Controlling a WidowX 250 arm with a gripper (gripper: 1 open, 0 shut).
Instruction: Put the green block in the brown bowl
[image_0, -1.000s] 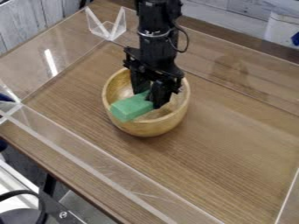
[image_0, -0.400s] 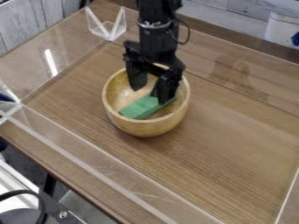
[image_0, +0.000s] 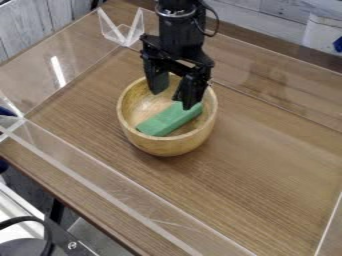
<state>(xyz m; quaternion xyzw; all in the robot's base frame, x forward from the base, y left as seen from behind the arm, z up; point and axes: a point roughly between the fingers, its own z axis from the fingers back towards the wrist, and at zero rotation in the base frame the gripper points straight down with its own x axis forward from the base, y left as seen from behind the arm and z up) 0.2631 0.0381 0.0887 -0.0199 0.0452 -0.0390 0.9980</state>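
- Two black fingers (image_0: 195, 88) spread wide apart, pinching nothing, tips hanging just above the back of the bowl's hollow.
- Gripper (image_0: 175, 90) pointing straight down, clear of the block, with open air between the jaws.
- Left-hand finger in the picture over the bowl's far rim, right-hand finger over the upper end of the block; whether either tip brushes anything is hard to judge from this angle, though a gap seems likely.
- Black arm (image_0: 178, 22) rising from the gripper toward the top edge of the picture, cables running alongside.
- Green block (image_0: 174, 119) lying free inside the brown bowl (image_0: 139, 135), tilted, lower end toward the near-left of the hollow and upper end leaning against the inner wall on the right.
- Bowl upright on the wooden table (image_0: 254, 150), round, pale tan, thick-rimmed, sitting a little left of the table's middle.
- Clear plastic walls (image_0: 40, 160) framing the tabletop, with a glossy reflection along the left side.
- Folded clear plastic piece (image_0: 123, 28) standing at the back, behind the arm and to the left.
- Dark frame parts and a cable (image_0: 27, 236) below the table edge in the bottom-left corner.
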